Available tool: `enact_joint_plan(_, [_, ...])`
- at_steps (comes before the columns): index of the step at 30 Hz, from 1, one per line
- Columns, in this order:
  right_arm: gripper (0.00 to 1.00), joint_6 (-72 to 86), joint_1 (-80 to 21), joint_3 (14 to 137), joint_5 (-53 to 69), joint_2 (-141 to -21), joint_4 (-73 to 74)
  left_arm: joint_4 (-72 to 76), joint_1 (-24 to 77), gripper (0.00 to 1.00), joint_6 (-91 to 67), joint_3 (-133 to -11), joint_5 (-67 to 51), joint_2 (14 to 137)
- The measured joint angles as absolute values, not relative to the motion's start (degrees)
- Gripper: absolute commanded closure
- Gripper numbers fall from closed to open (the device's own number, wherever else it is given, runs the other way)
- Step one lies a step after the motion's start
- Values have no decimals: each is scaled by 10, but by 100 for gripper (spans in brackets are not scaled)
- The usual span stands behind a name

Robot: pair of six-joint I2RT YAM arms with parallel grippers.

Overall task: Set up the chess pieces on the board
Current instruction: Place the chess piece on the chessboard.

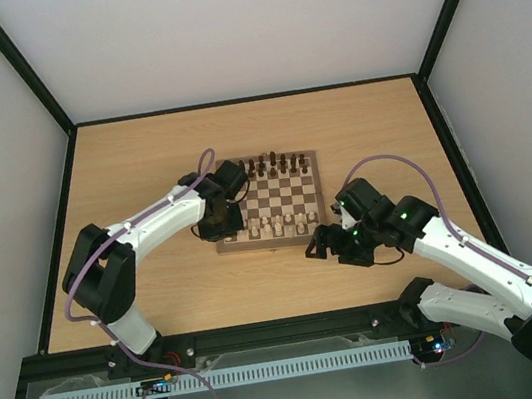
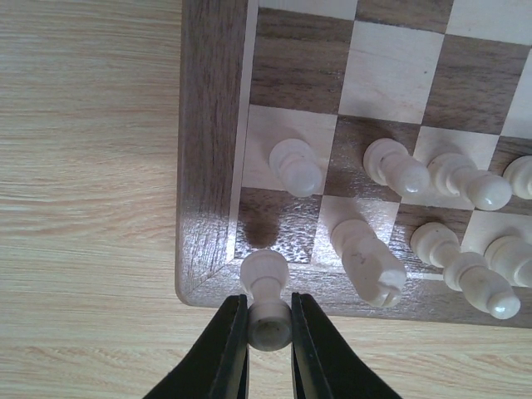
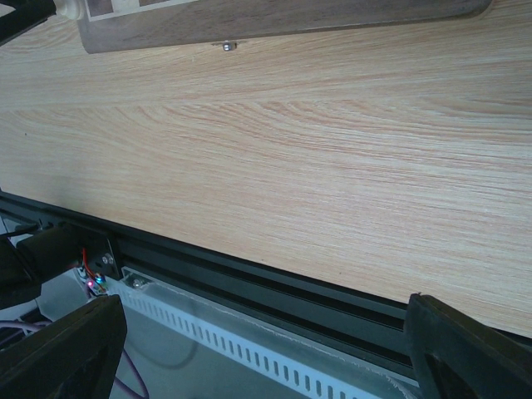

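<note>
- A small pale piece (image 2: 266, 291) sits pinched at its top in the left gripper (image 2: 268, 317), its round base pointing in over the board.
- It hangs over the brown border at the near-left corner of the board (image 2: 204, 166), just beside the dark corner square. Whether it touches the wood I cannot tell.
- Other pale pieces (image 1: 275, 224) stand on the board's two near rows.
- The dark pieces (image 1: 276, 165) line the far edge.
- The board lies in the middle of the light-wood tabletop (image 1: 138, 159).
- The right gripper (image 1: 319, 245) is off the board's near-right corner, low over bare tabletop. Its fingers (image 3: 66, 349) are spread wide and hold nothing.
</note>
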State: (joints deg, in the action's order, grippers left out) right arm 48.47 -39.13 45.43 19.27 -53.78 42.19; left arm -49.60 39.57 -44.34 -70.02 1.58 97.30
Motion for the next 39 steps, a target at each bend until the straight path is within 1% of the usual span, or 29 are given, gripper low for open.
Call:
enact_joint_plan(21, [7,480,-391,452,193,-555,420,-476,396,97,-439,-700,16,993])
enact_joint_plan(33, [7,475,-391,451,197,-567,411,-474,396,89,-439,-700,16,999])
enact_joint_plan(39, [7,472,-391,451,201,-575,408,-474,396,82,-439,-700,15,999])
